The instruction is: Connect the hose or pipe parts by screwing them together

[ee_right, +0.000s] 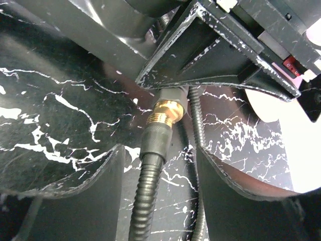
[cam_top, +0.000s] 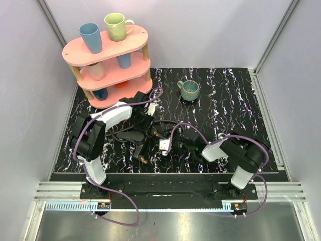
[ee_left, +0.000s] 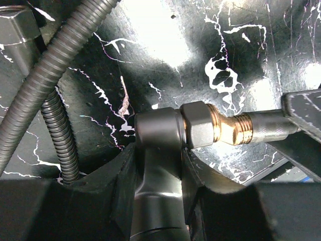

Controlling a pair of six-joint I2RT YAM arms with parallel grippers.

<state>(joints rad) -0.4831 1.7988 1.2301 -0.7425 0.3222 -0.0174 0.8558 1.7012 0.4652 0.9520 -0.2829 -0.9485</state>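
Observation:
In the left wrist view my left gripper (ee_left: 158,155) is shut on the stem of the dark grey piece (ee_left: 156,131). From its side stick out a grey hex nut (ee_left: 198,125) and a brass fitting (ee_left: 228,128), which meets a black hose collar (ee_left: 271,125). In the right wrist view my right gripper (ee_right: 158,163) is open. Its fingers (ee_right: 70,201) straddle the ribbed black hose (ee_right: 148,191) just below the collar, with a gap on each side. The brass fitting (ee_right: 166,113) runs up under the left gripper (ee_right: 215,50). From above, both grippers (cam_top: 143,128) (cam_top: 183,143) meet mid-table.
More loops of black hose (ee_left: 55,65) lie left of the held piece, and a loose brass end (cam_top: 144,160) sits near the front edge. A green mug (cam_top: 189,90) stands behind the grippers. A pink shelf rack (cam_top: 108,60) with cups fills the back left.

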